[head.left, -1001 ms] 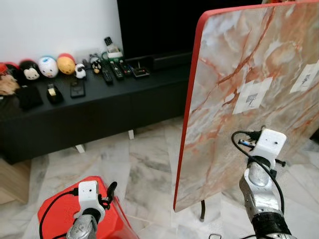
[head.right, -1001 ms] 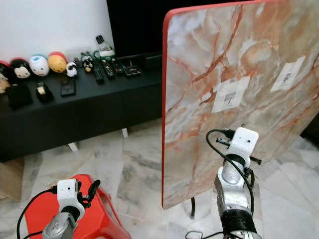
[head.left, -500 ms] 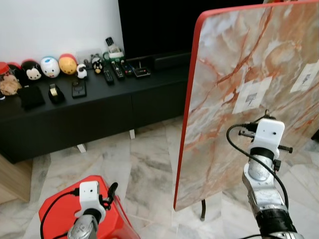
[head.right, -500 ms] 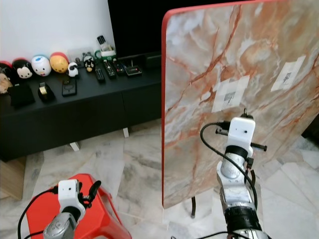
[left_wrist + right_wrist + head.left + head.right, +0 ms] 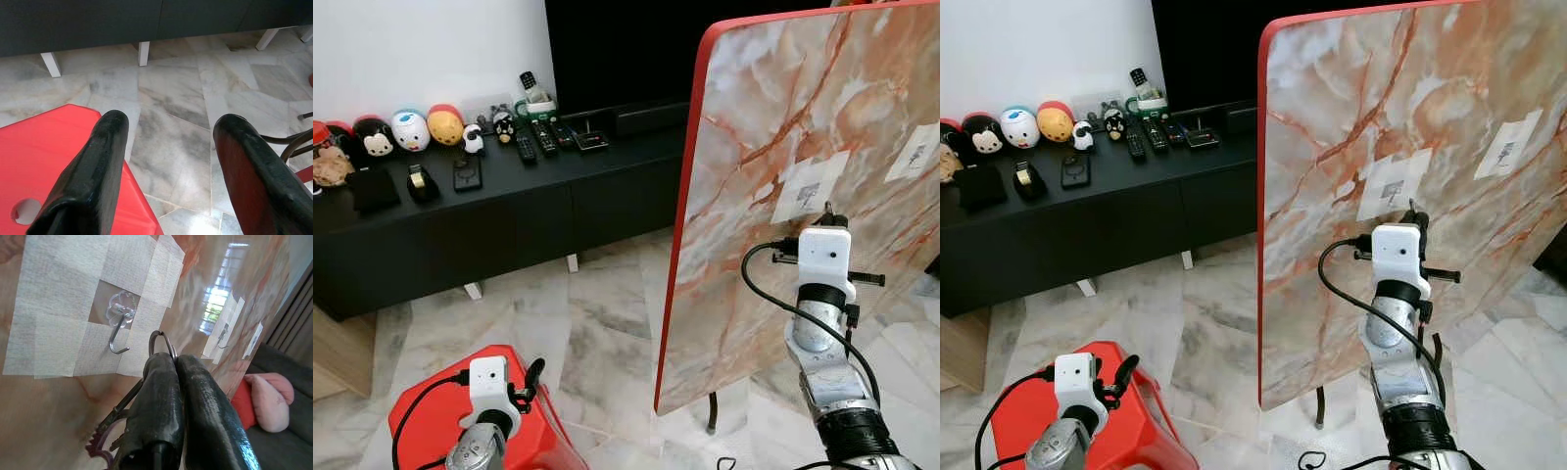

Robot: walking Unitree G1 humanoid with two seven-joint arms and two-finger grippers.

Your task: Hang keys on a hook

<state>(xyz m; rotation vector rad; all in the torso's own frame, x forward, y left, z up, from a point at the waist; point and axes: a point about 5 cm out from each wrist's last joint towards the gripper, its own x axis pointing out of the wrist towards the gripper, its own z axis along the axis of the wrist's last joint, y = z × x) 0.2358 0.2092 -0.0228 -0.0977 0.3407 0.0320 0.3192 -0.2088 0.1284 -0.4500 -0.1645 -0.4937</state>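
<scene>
A red-rimmed marble board (image 5: 783,127) stands tilted on edge, with taped white patches on its face. The nearest patch (image 5: 808,186) carries a small metal hook (image 5: 117,333). My right gripper (image 5: 168,360) is shut on a bunch of keys (image 5: 110,423), whose ring (image 5: 161,340) sticks up past the fingertips, just beside the hook and apart from it. In the eye views the right gripper (image 5: 826,210) sits right at that patch. A second hook (image 5: 222,335) is taped farther along the board. My left gripper (image 5: 171,132) hangs open low over a red stool (image 5: 421,416).
A long black TV cabinet (image 5: 489,211) runs along the wall, with plush toys (image 5: 411,129) and remotes (image 5: 543,137) on top. Marble floor (image 5: 587,313) lies between it and the board. A thin black leg (image 5: 710,411) props the board. A sofa with a pink cushion (image 5: 266,401) lies beyond.
My right gripper has risen and moved left with the keys, from below the patch up to the hook. The left arm stays still.
</scene>
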